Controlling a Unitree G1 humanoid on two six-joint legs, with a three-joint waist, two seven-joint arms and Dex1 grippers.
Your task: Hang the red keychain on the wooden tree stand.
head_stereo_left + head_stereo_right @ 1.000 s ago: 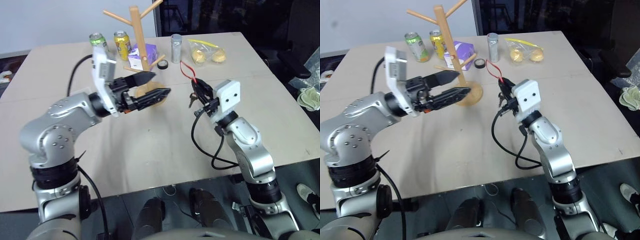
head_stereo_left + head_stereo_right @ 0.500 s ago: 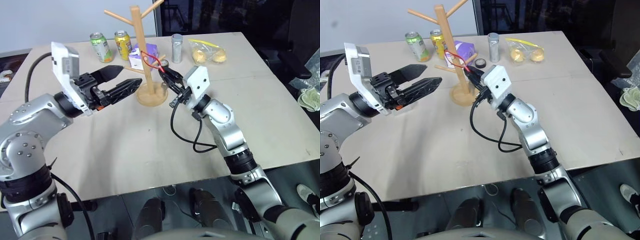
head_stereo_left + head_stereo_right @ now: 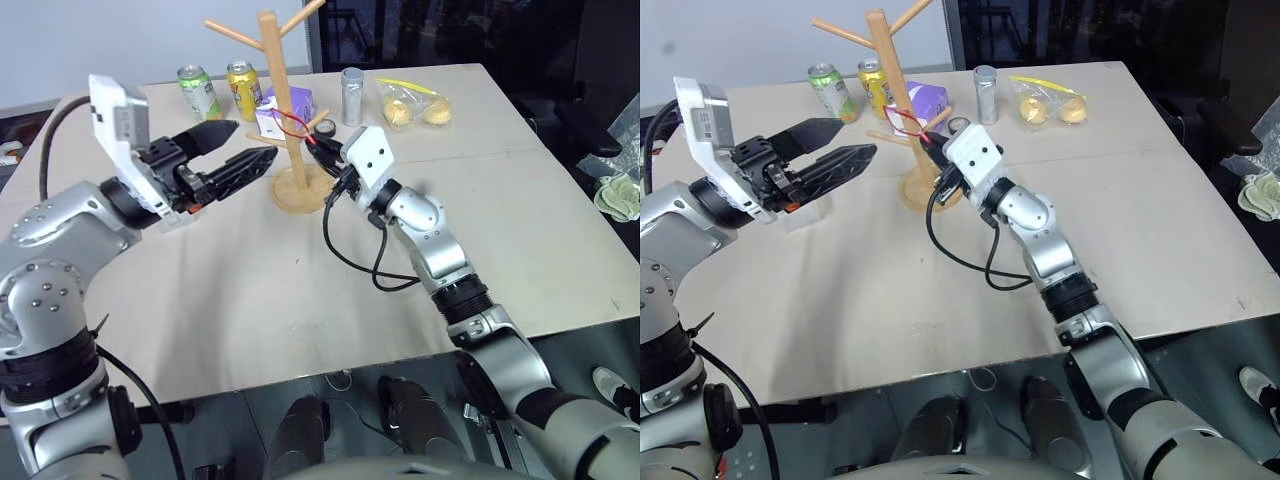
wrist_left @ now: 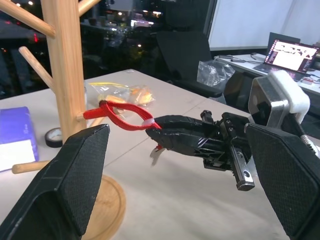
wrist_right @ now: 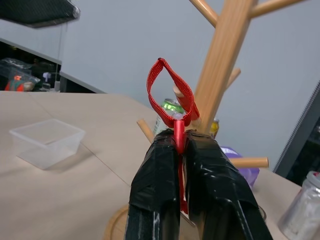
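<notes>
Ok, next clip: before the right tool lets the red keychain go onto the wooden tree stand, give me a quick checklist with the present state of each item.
1. Red keychain clamped in the right tool: ok, the cord is pinched between its shut fingers.
2. Loop open and facing the wooden tree stand: ok, it stands open ahead of the fingertips.
3. Loop over a peg: cannot tell; the loop end meets a short peg at the pole, but whether it encircles it is not clear.
4. Left tool out of the way: ok, open, off to the stand's left, apart from it.
5. Stand upright on the table: ok.
6. Purple box and tape roll clear of the loop: ok, behind the stand.
</notes>
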